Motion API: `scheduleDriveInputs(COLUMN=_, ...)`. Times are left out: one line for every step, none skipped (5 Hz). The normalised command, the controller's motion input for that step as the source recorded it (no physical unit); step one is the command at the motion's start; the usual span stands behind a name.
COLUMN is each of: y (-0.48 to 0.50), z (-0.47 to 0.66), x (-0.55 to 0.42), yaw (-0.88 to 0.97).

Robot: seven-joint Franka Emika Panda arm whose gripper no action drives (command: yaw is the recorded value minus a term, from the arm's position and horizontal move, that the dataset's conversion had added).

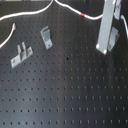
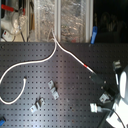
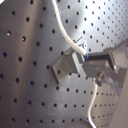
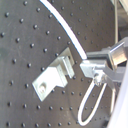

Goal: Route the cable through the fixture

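Observation:
The white cable (image 1: 30,12) runs along the far side of the black perforated board, with its red band (image 1: 83,15) just to the first exterior view's left of my gripper (image 1: 103,48). In both wrist views the gripper (image 4: 86,63) is shut on the cable (image 4: 65,31), and a loose loop of cable (image 4: 90,102) hangs past the fingers. A slim leaning grey strip stands apart toward the first exterior view's left; it also shows in the second exterior view (image 2: 52,89). It is out of both wrist views.
The fixture, a wider step-bent grey bracket (image 4: 52,77), sits right beside the gripper, also in the first wrist view (image 3: 65,67) and the first exterior view (image 1: 114,37). A flat grey plate with two prongs (image 1: 20,54) lies near the slim strip. The cable's free end (image 2: 25,79) curls at the second exterior view's left.

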Motion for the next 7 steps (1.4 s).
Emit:
scheduleDriveInputs(y=-0.057, z=0.12, x=-0.060, yaw=0.72)
scheduleDriveInputs(y=0.051, z=0.00, x=-0.102, yaw=0.74)
scheduleDriveInputs(y=0.035, z=0.02, x=-0.253, yaw=0.41)
scheduleDriveInputs(y=0.071, z=0.07, x=-0.242, yaw=0.42)
scheduleDriveInputs(y=0.057, z=0.07, x=-0.207, yaw=0.45)
scheduleDriveInputs(y=-0.093, z=0.14, x=-0.198, yaw=0.43)
scheduleDriveInputs(y=-0.085, z=0.09, x=-0.174, yaw=0.33)
